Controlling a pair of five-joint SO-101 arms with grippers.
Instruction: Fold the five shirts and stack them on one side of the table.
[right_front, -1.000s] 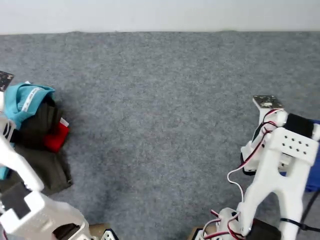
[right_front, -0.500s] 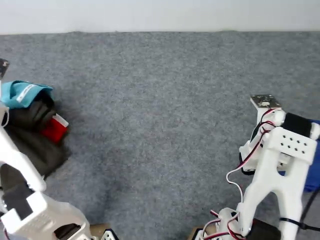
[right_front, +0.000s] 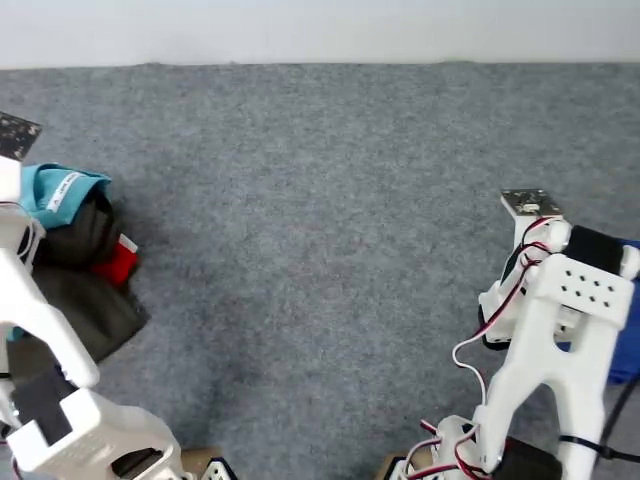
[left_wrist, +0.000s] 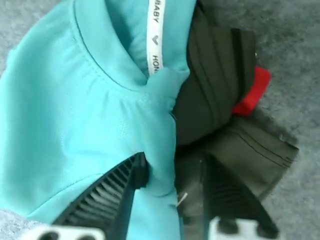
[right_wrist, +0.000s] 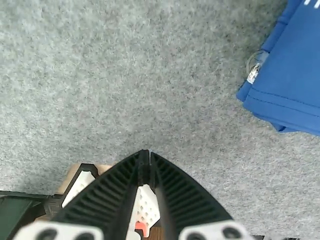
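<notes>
Looking at where the cloth lies from each hand, the heap of shirts is right at the left gripper (left_wrist: 172, 162), so the left arm (right_front: 40, 330) is clearly the nearer one for it. Its jaws stand apart, and a fold of the turquoise knit shirt (left_wrist: 85, 100) sits between them, against one finger. Some dark cloth fills the rest of the gap. Whether they already press on the fold I cannot say.

The turquoise shirt is soft and smooth, with a gathered collar and a white woven tape inside it. This collar line runs away from the jaws, roughly along the fingers, so my judgement is that a grip would catch the fold across its short side.

Tucked against it are a black ribbed shirt (left_wrist: 215, 85), a small bright red piece of cloth (left_wrist: 252, 92) and a dark olive shirt with stitched hems (left_wrist: 250, 150), all crumpled together and none folded. In the high view this heap lies at the edge of the grey felt-like table cover (right_front: 320, 200) on the left arm's side.

The right gripper (right_wrist: 145, 155) has its fingers pressed together with nothing in them, above bare cover. A blue cotton shirt (right_wrist: 295, 75) with a neat double hem lies near it, apart from the fingers.
</notes>
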